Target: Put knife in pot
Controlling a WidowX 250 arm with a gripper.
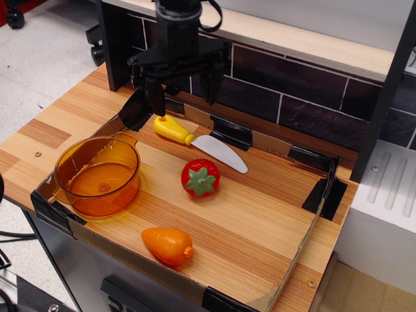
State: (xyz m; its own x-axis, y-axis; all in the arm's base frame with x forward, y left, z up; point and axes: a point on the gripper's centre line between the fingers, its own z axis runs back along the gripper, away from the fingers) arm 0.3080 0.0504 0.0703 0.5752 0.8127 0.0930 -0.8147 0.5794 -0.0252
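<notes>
The tool (184,103) hung above the back left part of the wooden surface (260,221), with its two dark fingers (155,97) spread wide apart and nothing between them. It was not touching any toy.

The knife (198,142) lay flat on the surface, just below and in front of the tool. Its yellow handle pointed to the back left and its white blade pointed to the front right. The blade tip was near the strawberry (200,177), but the two were apart.

The pot (97,175) stood upright at the left side of the surface, close to the low cardboard border (296,263). It held nothing inside, and it was well apart from the knife. The carrot (168,245) lay near the front edge, to the right of the pot and in front of the strawberry.
</notes>
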